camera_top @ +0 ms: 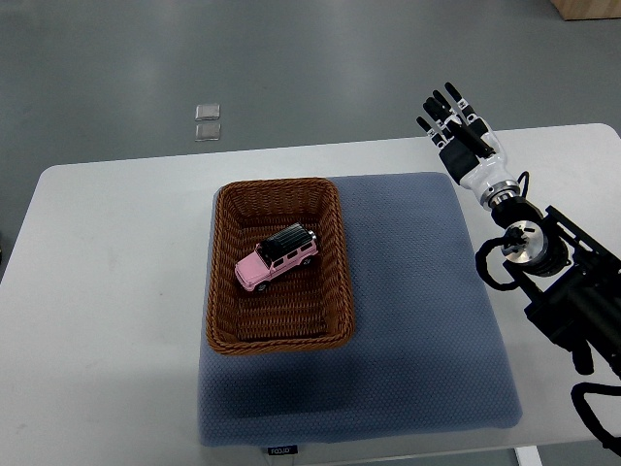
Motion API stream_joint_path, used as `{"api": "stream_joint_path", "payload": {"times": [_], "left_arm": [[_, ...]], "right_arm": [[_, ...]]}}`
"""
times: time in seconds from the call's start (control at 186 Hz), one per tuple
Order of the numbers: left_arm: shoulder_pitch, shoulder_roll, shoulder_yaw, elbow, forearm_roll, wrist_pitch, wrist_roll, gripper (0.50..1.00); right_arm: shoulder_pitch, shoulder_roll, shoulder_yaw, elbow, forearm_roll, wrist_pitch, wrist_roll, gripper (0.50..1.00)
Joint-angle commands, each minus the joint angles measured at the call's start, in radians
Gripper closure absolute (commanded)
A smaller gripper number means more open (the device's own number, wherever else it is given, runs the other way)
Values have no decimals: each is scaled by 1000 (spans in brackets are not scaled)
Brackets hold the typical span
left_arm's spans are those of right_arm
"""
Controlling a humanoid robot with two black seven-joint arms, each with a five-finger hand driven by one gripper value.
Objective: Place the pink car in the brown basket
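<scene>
Since the little pink toy car with the black roof (277,257) is already seen lying inside the brown woven wicker basket (222,262), the job looks as good as done. The car is sat on its wheels near the middle of the basket floor, turned at a slant, and no wall of the basket is touched by it. The basket is set on the left part of a grey-blue padded mat (427,320), and the mat is laid on the white tabletop (107,291).

The right hand (456,121), black and white with dark fingers, is held up and away at the far right side, well apart from the basket. Its fingers are stretched out straight, and nothing is held in them. The left hand is not seen at all.

Nothing much seems to be left. The car has been let go and the hand has been lifted clear, so perhaps only the arm needs to be brought back to rest. Two small clear square things (207,121) can be seen on the grey floor beyond the tabletop.
</scene>
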Motion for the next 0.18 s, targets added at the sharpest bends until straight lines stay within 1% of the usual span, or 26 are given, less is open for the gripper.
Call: {"api": "stream_joint_path", "payload": {"times": [0.0, 0.173], "left_arm": [[0, 0, 2, -1, 1, 0, 0, 500], [0, 0, 4, 1, 1, 0, 0, 500]], "right_arm": [[-14, 0, 0, -8, 36, 5, 0, 591], [-20, -1, 0, -9, 46, 7, 0, 591]]}}
